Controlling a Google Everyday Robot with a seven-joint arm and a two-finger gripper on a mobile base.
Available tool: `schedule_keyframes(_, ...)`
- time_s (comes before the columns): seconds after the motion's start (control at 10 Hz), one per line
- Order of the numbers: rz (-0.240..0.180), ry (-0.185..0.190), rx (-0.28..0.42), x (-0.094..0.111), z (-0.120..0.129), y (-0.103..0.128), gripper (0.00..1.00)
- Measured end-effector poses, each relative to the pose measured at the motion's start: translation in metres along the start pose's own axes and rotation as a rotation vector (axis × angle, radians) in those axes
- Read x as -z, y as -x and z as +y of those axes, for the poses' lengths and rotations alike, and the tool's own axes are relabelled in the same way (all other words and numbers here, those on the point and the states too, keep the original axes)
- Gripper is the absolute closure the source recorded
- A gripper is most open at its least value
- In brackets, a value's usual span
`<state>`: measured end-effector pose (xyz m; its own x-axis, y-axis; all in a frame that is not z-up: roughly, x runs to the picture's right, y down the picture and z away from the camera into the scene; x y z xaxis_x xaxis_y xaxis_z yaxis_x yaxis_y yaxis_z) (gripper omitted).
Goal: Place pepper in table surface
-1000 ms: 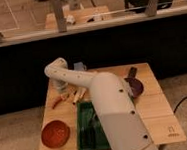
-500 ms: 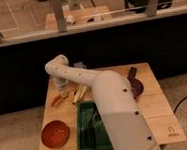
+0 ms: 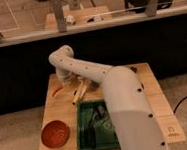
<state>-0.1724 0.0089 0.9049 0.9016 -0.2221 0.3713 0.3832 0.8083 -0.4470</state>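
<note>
The pepper (image 3: 57, 91) is a small red-orange sliver at the far left of the light wooden table surface (image 3: 58, 111). It hangs from my gripper above the wood. My gripper (image 3: 65, 83) hangs at the end of the white arm, just right of and above the pepper. The arm bends at its elbow (image 3: 60, 55) and covers the table's middle. The gripper holds the pepper.
A round orange-red bowl (image 3: 55, 134) sits at the table's front left. A green tray (image 3: 88, 135) with dark items lies at the front centre. Pale sticks (image 3: 80, 94) lie right of the gripper. A dark wall and railing stand behind the table.
The arm's elbow has risen slightly and shifted right. The pepper has moved up and back with the gripper.
</note>
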Motion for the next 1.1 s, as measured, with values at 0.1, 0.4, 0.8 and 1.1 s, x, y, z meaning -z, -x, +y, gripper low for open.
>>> schedule_keyframes(0.1, -0.002, -0.034, -0.018, 0.016, -0.005, -0.007, 0.67)
schedule_keyframes(0.4, -0.02, -0.094, -0.054, 0.036, -0.009, -0.019, 0.67)
schedule_keyframes(0.8, -0.04, -0.129, -0.066, 0.044, -0.01, -0.017, 0.67)
schedule_keyframes(1.1, -0.057, -0.114, -0.051, 0.034, -0.01, -0.007, 0.67)
